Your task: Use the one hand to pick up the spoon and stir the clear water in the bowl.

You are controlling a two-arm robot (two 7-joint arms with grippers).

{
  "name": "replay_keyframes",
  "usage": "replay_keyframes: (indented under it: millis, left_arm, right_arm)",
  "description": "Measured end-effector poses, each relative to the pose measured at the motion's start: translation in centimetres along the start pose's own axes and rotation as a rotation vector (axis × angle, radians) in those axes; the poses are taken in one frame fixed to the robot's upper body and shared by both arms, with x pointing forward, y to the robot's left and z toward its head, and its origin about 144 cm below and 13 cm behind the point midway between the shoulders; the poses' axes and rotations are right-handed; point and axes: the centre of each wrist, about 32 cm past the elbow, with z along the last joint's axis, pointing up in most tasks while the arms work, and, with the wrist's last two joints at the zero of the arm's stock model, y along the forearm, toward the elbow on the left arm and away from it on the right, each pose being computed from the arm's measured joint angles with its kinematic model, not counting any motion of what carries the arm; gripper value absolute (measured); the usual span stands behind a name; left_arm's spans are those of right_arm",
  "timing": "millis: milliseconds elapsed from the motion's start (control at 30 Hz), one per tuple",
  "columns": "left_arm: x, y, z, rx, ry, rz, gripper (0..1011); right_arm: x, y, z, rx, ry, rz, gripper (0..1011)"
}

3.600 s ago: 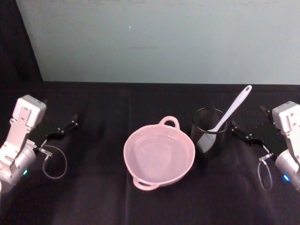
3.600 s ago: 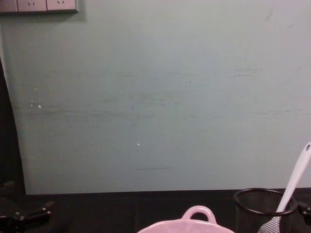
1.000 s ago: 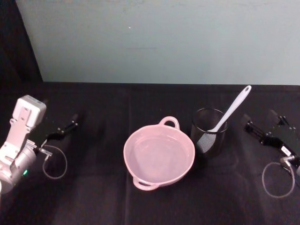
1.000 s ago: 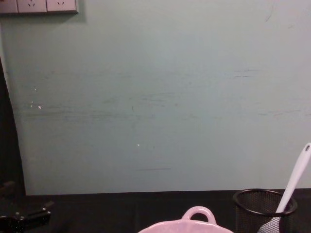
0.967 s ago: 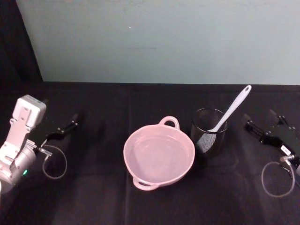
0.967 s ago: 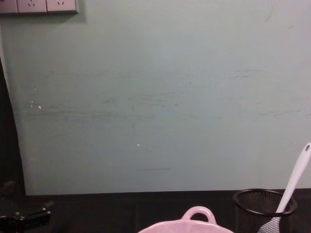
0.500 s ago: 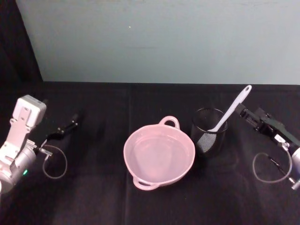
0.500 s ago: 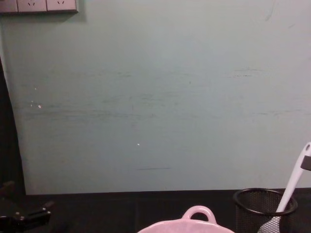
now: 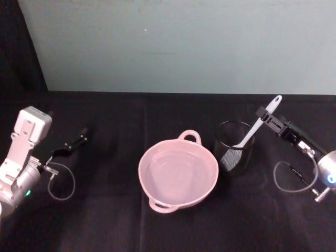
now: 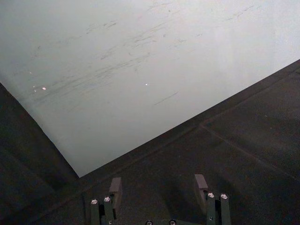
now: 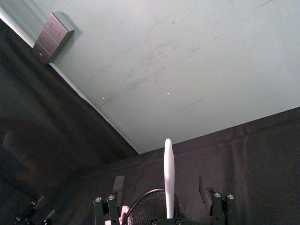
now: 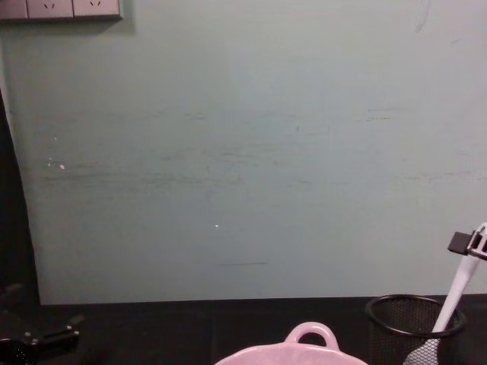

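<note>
1. The right gripper (image 9: 266, 116) hangs above the table with its jaws spread wide. Nothing is clamped.
2. The spoon (image 9: 255, 127) has its white handle rising between this gripper's two fingers, near the handle's upper end. The right wrist view shows a gap on either side.
3. Just below the fingertips stands the black mesh cup (image 9: 233, 153). The spoon's scoop end sits in it, and the handle leans up toward the gripper.
4. The pink bowl (image 9: 143, 169) sits beyond the cup on the gripper's left, lower down and apart from the fingers, with clear water in it.
5. The left gripper (image 10: 158, 186) rests well off on the bowl's far side over the black cloth (image 9: 105, 210), fingers apart and empty.
</note>
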Motion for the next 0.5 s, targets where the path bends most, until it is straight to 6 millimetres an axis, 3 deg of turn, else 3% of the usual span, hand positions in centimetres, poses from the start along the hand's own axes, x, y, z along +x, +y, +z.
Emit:
replay_keyframes:
  millis: [500]
  left_arm:
    - [0.0, 0.0, 0.0, 0.0, 0.0, 0.0, 1005]
  right_arm:
    - [0.1, 1.4, -0.1, 0.002, 0.001, 0.006, 1003]
